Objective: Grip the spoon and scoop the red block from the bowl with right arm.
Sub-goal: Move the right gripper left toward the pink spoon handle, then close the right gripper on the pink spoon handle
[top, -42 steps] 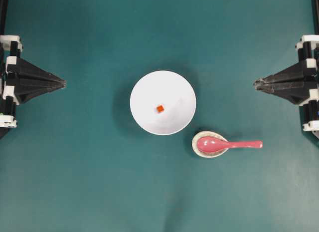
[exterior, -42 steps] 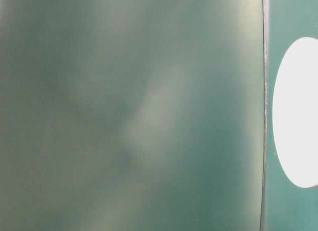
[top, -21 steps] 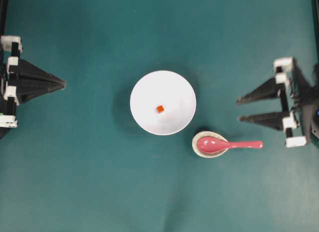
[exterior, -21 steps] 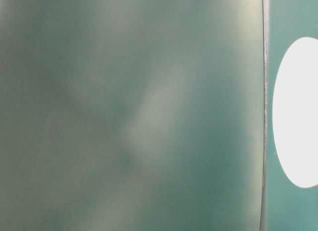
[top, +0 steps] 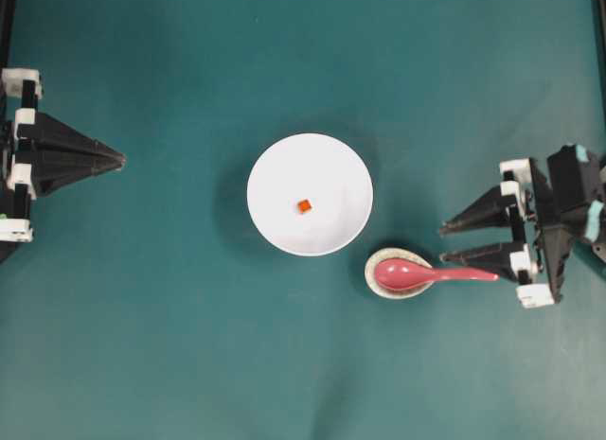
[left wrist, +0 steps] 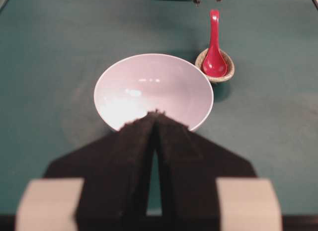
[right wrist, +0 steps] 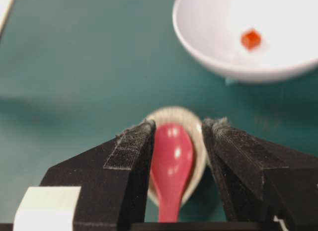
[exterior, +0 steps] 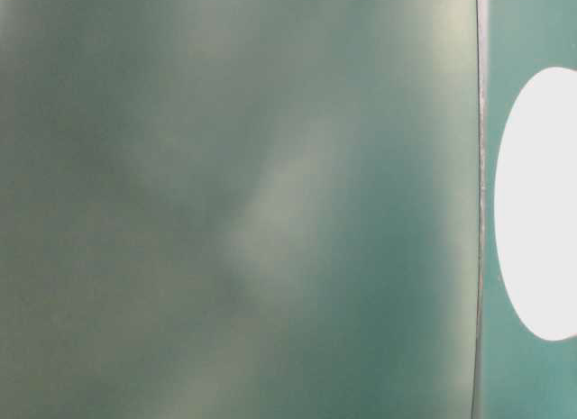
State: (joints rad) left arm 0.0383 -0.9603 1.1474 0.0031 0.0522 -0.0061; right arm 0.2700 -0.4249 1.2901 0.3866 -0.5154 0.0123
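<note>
Left gripper (top: 118, 159) parked at the table's left edge, jaws pressed together, idle. Bowl (top: 310, 194) at centre; red block (top: 304, 205) on its floor, slightly left of middle. Spoon (top: 431, 273) just right of the bowl, scoop seated in a speckled spoon rest (top: 377, 279), handle pointing right. Right gripper (top: 449, 239) spread wide, lined up with the handle, nothing held.

Risk: the handle is propped on the rest; closing off-centre could tip the spoon out or drag the rest into the bowl.

Table-level view is almost all blur. Height of the fingers above the handle is unclear, probably not yet down.
</note>
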